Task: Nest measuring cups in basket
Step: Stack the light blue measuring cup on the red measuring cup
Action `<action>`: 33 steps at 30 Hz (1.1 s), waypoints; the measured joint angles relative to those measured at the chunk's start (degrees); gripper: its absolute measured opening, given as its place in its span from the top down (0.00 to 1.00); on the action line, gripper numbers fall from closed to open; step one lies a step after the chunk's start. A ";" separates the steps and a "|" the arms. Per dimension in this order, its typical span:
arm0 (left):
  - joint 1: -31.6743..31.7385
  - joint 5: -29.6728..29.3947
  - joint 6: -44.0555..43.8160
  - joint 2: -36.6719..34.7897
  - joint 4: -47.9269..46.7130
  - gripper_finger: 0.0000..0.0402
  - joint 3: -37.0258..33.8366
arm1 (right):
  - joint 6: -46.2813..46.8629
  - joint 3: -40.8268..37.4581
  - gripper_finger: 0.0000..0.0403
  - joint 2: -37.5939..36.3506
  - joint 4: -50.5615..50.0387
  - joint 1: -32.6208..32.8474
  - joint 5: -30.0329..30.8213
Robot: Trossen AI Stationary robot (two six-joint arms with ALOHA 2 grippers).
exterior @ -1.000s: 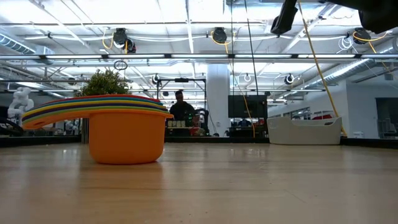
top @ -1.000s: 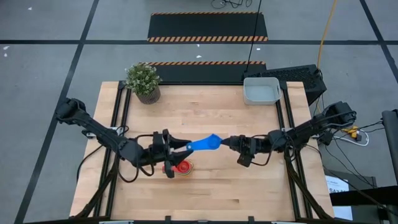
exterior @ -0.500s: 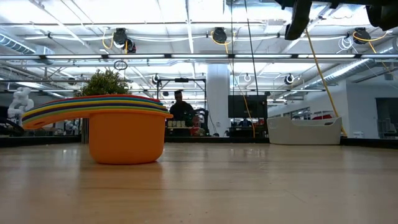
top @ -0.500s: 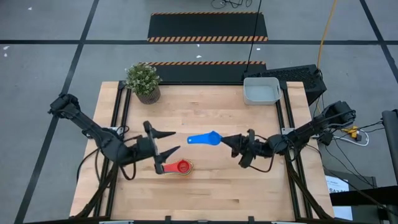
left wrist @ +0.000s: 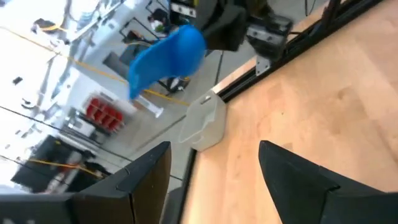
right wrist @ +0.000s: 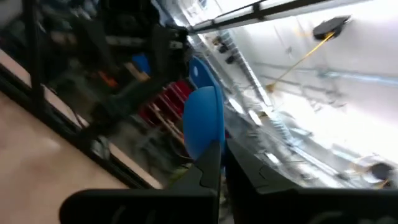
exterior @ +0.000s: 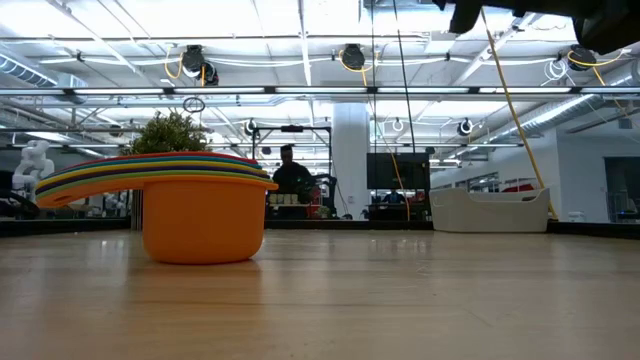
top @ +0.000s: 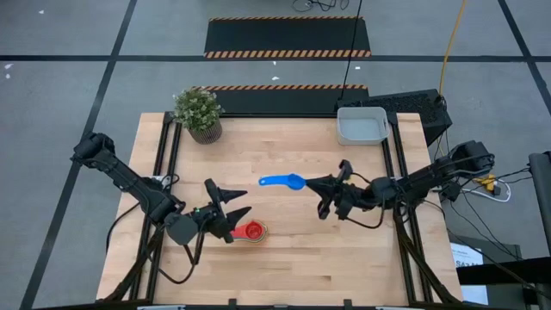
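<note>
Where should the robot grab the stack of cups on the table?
Probably by the handles, which jut out flat from the stack of cups on one side; the bowls are round and wide. They point toward the open left gripper, so its fingers could come in from that side. The right gripper holds the blue cup.

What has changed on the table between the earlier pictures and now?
The left tool let go of the blue measuring cup and drew back toward the stack of nested cups, its fingers open. The right tool now holds the blue cup alone, above the table. The stack, the basket and the plant stayed where they were.
</note>
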 joint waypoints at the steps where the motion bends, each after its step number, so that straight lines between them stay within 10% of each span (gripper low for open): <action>1: 0.20 -0.43 0.96 -0.03 0.42 0.39 0.00 | 2.35 0.00 1.00 0.01 -0.44 -0.34 -0.72; 13: 1.60 1.17 17.34 -1.44 12.04 0.39 0.07 | 21.86 0.10 1.00 0.35 -2.19 -1.61 -6.70; 33: 4.53 9.32 14.44 -2.66 10.78 0.39 0.04 | 20.64 9.97 1.00 12.54 -2.64 1.93 1.00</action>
